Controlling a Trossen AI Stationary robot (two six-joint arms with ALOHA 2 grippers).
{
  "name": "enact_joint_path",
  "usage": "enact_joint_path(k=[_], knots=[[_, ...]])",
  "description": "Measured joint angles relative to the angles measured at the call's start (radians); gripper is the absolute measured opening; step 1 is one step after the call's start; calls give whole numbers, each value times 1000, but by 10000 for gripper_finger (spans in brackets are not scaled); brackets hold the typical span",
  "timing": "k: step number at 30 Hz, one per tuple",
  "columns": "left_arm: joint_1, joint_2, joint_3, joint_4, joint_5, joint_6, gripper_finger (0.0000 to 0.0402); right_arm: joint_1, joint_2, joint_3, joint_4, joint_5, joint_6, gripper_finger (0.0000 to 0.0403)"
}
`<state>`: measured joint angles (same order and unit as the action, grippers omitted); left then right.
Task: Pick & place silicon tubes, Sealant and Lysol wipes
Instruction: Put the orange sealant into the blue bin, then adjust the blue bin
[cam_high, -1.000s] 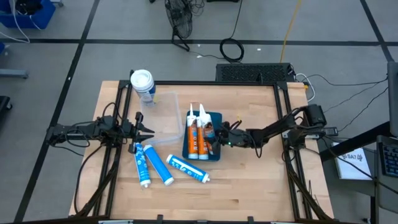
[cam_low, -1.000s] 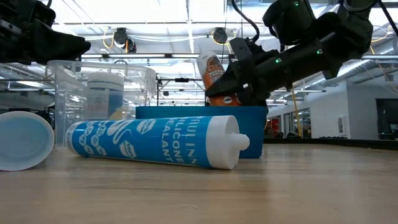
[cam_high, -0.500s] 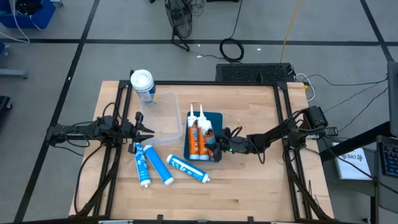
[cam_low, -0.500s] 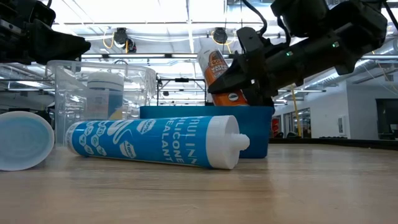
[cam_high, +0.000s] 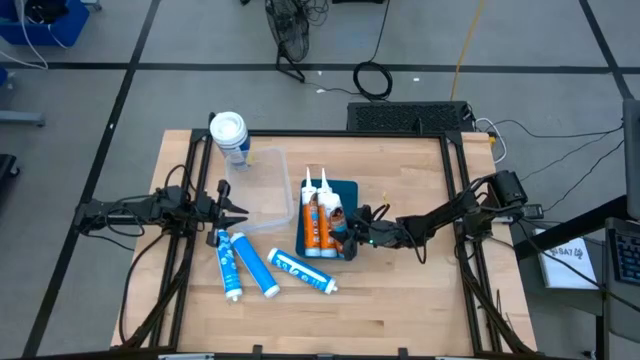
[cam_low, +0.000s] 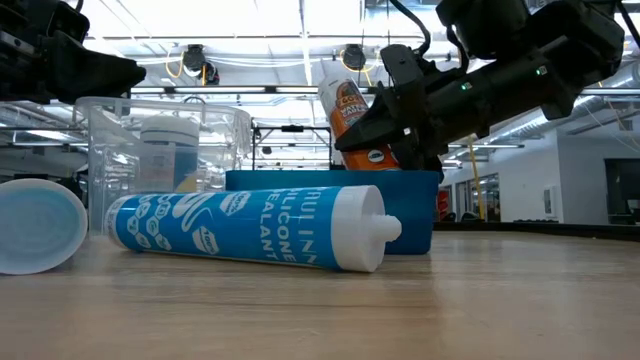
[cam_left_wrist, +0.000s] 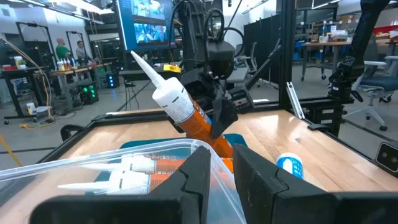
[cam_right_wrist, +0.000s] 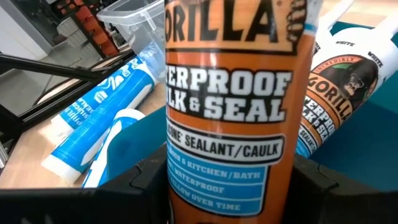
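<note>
My right gripper (cam_high: 352, 232) is shut on an orange sealant tube (cam_low: 352, 108) above the blue tray (cam_low: 300, 190). Two more orange tubes (cam_high: 316, 218) lie in that tray, nozzles toward the far edge. Three blue silicone tubes (cam_high: 256, 266) lie on the wood near the tray; one (cam_low: 250, 230) lies on its side close to the low camera. The Lysol wipes (cam_high: 230, 135) stand at the far left corner. My left gripper (cam_high: 240, 210) hovers slightly open at the left, beside the clear container (cam_high: 262, 190). My right gripper pinches the orange tube's lower body (cam_right_wrist: 186, 171), near its flat base end, between its two fingers (cam_right_wrist: 140, 186). The fingers come from the table's right, slanting slightly down, and lie across the tube. The tube is tilted, nozzle (cam_left_wrist: 144, 67) up; whether its base touches the tray I cannot tell.
The clear plastic container stands left of the tray, between the two arms. Bare wood lies at the near side and the right of the table. Black frame rails (cam_high: 460, 190) run along the table's left and right sides.
My right gripper has carried the orange tube a little toward the table's near edge over the tray, then held still. The tube has kept its tilt, nozzle up.
</note>
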<state>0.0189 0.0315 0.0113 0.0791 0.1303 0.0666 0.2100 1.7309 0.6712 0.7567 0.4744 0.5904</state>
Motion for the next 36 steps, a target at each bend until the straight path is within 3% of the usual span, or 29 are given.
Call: enact_joint_path(k=[13,22,27,36], knots=[[0,0,0,0,0,0,76,-1,3,-3,-9,35,-35,286],[0,0,0,0,0,0,76,-21,-4,-3,12,58,-94,294],[0,0,0,0,0,0,76,-33,-4,-3,65,64,-195,293],[0,0,0,0,0,0,76,-34,-66,-2,113,210,-497,293]])
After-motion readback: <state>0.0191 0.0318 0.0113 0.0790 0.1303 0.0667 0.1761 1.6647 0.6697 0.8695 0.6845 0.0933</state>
